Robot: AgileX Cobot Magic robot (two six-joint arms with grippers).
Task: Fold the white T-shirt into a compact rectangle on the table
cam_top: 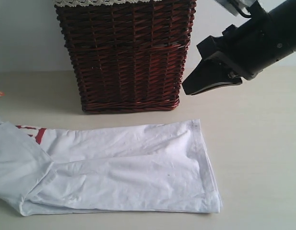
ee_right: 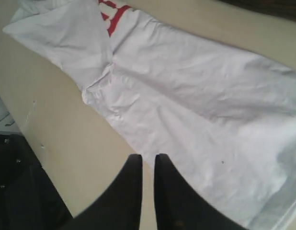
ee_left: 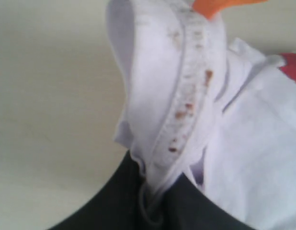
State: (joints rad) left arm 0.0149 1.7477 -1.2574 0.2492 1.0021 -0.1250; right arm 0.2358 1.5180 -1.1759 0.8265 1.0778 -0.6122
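Currently a thin white cotton T-shirt [cam_top: 129,167] lies on the pale beige table [cam_top: 263,153] before the dark wicker basket [cam_top: 126,57]. Left hand [ee_left: 155,189] pinches its collar [ee_left: 186,96]; right hand [cam_top: 188,89], slightly open, hovers beside the basket. Likely light and floppy: grip hem [cam_top: 206,163] corners.

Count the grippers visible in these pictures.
2. The left gripper pinches the white T-shirt at its collar, seen only in its wrist view. The right gripper hangs over the table right of the wicker basket, holding nothing.
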